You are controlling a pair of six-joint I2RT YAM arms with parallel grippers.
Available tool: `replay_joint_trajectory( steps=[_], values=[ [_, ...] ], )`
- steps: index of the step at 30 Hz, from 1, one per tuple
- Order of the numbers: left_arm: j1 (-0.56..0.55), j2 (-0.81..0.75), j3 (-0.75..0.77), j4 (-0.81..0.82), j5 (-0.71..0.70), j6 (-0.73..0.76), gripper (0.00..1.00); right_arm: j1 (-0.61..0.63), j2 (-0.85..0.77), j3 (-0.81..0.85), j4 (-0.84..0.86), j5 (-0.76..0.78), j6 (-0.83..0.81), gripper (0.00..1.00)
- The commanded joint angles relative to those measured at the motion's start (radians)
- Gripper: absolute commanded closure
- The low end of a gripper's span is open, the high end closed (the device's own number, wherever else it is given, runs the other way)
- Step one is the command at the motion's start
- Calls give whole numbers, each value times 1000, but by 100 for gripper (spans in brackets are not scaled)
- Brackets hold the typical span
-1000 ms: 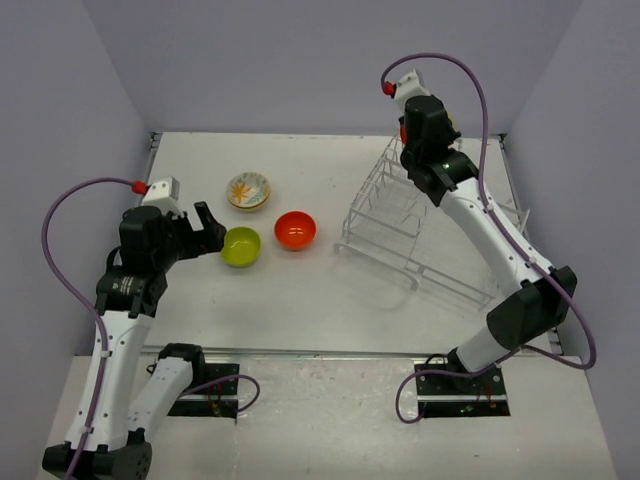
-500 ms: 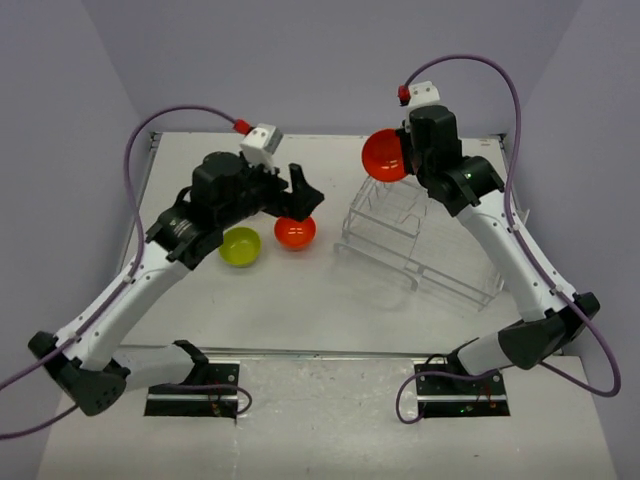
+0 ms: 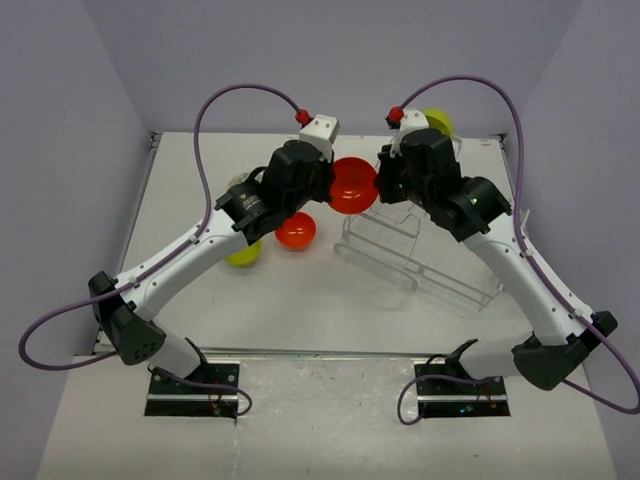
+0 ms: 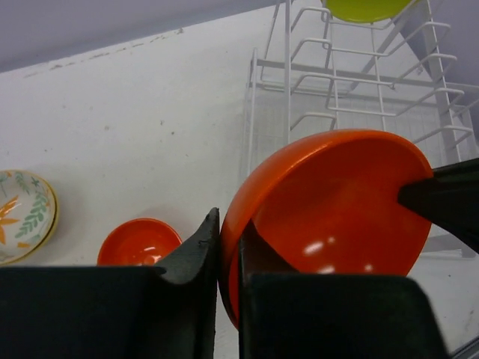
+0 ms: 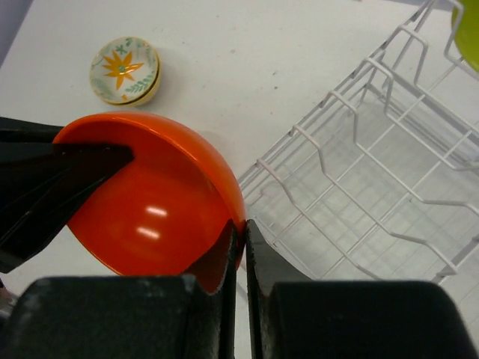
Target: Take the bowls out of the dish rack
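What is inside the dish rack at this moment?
One lime-green bowl stands at the far end of the dish rack. The other slots in view hold nothing. From above, the right arm covers part of the rack.

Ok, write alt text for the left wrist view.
An orange bowl dominates the frame, its rim pinched by the left gripper below and the right gripper at right. Behind stands the white dish rack holding a lime-green bowl; a second orange bowl and a patterned bowl sit on the table.
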Motion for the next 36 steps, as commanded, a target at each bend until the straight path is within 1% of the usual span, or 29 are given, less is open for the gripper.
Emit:
replay_joint_trajectory(
  steps=[1, 3, 4, 5, 6, 7, 9, 10, 11, 13, 16, 17, 19, 20, 23, 28, 29, 32, 34, 35, 36],
  values=[
    [1, -11, 29, -4, -118, 8, 100, 4, -46, -24, 52, -26, 48, 100],
    [1, -11, 35, -24, -150, -12, 100, 4, -58, -39, 75, -44, 49, 99],
    [1, -9, 36, -36, -167, -22, 100, 5, -62, -53, 78, -40, 49, 81],
    [2, -9, 38, -74, -217, -53, 100, 4, -73, -59, 76, -14, 45, 18],
    [8, -9, 36, -97, -239, -68, 100, 4, -82, -68, 75, 15, 43, 1],
    [43, -6, 32, -125, -251, -90, 100, 4, -95, -91, 73, 43, 42, 1],
    [106, -3, 10, -174, -207, -150, 100, -6, -137, -127, 73, 99, 37, 1],
    [178, -6, -41, -171, -169, -162, 100, -10, -156, -137, 73, 101, 37, 1],
    [208, -15, -72, -150, -93, -170, 100, -21, -186, -154, 73, 101, 35, 1],
    [275, -5, -125, -144, -31, -176, 100, -29, -214, -168, 73, 103, 31, 1],
    [344, 43, -190, -106, 115, -181, 100, -46, -254, -188, 67, 101, 22, 1],
    [360, 67, -208, -87, 186, -182, 100, -49, -262, -191, 59, 98, 17, 1],
    [401, 98, -237, -55, 236, -190, 100, -55, -286, -208, 52, 85, 9, 1],
    [412, 131, -244, -44, 283, -188, 100, -56, -294, -213, 44, 60, 3, 1],
    [443, 187, -267, -13, 343, -191, 100, -56, -323, -228, 26, 42, -9, 1],
    [444, 211, -310, 28, 393, -205, 100, -61, -351, -247, 22, 46, -30, 1],
    [444, 211, -318, 37, 394, -207, 94, -61, -348, -247, 22, 46, -32, 1],
    [443, 221, -332, 48, 417, -205, 92, -62, -337, -250, 22, 40, -40, 1],
    [440, 227, -338, 51, 429, -202, 88, -62, -328, -254, 22, 34, -41, 1],
    [440, 230, -341, 51, 428, -204, 78, -62, -322, -254, 21, 32, -41, 1],
    [440, 228, -346, 51, 425, -204, 73, -65, -310, -253, 22, 31, -44, 1]
  ],
)
